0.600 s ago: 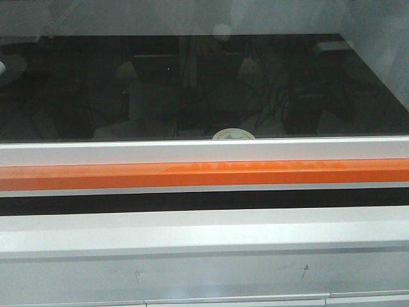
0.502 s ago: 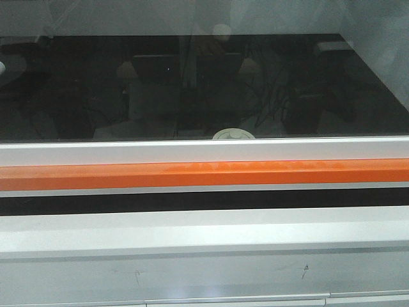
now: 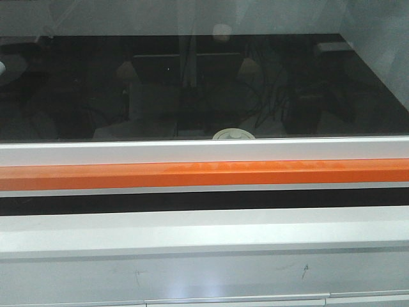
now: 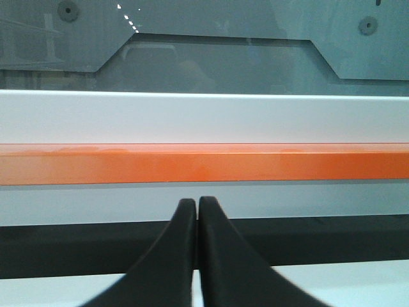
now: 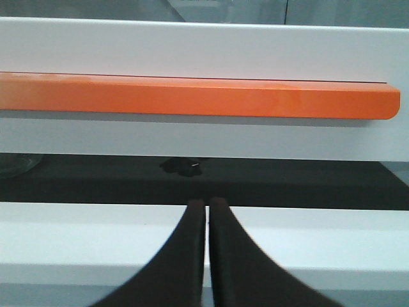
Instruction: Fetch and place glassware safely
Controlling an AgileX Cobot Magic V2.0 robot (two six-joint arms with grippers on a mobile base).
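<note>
Glass pane [image 3: 192,83] and the jar [image 3: 233,134] behind it look unchanged; left gripper [image 4: 196,204] and right gripper [image 5: 208,203], jaws pressed together, haven't begun fetching.

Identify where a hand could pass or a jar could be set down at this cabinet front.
The white ledge below the orange bar is bare along its width. The dark slot between them looks passable, though the right wrist view shows a small dark object and something glassy inside. Behind the glass pane, only a lid shows above the frame.
</note>
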